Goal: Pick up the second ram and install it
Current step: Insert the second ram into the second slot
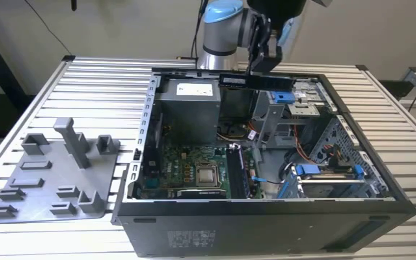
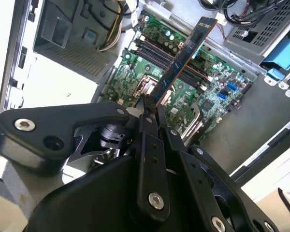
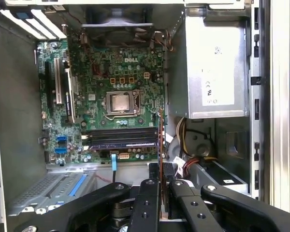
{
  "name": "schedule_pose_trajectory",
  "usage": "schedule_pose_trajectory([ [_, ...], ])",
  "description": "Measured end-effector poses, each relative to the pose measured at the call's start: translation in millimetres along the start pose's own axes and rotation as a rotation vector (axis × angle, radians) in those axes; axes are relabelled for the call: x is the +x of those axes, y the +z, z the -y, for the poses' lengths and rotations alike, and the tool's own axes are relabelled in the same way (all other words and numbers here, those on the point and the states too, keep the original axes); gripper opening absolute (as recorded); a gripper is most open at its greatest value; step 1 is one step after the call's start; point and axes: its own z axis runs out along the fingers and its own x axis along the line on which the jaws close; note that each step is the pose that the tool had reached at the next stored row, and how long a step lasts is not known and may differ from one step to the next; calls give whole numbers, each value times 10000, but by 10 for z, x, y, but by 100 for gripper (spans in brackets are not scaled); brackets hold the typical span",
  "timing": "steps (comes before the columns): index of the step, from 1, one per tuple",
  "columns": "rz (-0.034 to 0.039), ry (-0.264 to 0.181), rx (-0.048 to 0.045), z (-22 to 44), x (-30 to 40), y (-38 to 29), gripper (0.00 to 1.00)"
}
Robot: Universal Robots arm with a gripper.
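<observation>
The second ram [image 1: 257, 81], a slim dark stick, hangs level above the back of the open computer case [image 1: 266, 208], and my gripper [image 1: 264, 66] is shut on it from above. In the second wrist view the ram [image 2: 183, 58] runs out from between the black fingers [image 2: 146, 121] over the green motherboard [image 2: 222, 82]. It appears edge-on as a thin line [image 3: 160, 140] in the first wrist view, rising from the gripper [image 3: 162, 181] past one end of the dark memory slots [image 3: 121, 137]. The stick is clear of the slots.
Inside the case are the grey power supply [image 1: 188, 108], the processor socket [image 1: 208, 174], blue drive latches [image 1: 316, 169] and loose cables [image 1: 294, 157]. A grey fixture plate [image 1: 49, 189] with upright blocks lies on the slatted table at the exterior view's left.
</observation>
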Motion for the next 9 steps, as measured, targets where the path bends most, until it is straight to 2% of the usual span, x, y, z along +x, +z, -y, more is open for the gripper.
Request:
schedule_pose_trajectory([
  [9, 40, 1032, 61, -4, 1, 5, 14],
])
